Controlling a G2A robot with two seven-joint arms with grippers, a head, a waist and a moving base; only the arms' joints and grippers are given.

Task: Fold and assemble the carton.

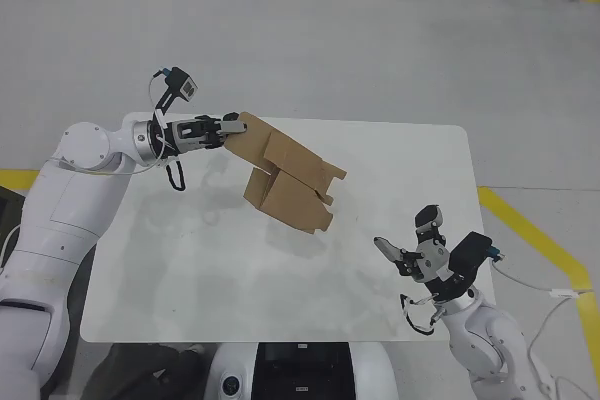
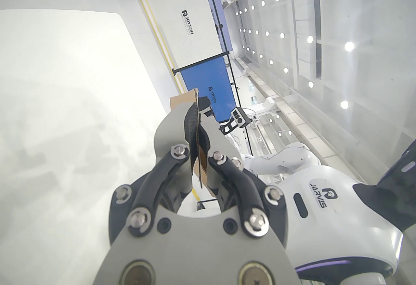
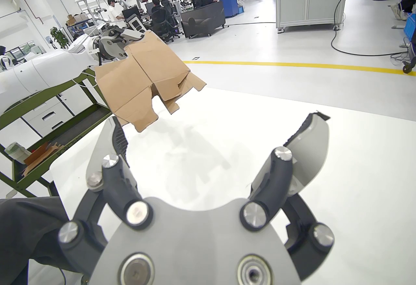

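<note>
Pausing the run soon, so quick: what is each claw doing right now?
Left claw: shut on the carton.
Right claw: open, holding nothing.

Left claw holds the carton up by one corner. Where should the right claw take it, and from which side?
Probably the flap end of the carton, opposite the left claw. Come in from the side of the open right claw: that thin edge faces it and hangs clear of the table.

Left hand (image 2: pixel 195 119) hides only a corner of the carton (image 2: pixel 182 100) — most of it shows.
</note>
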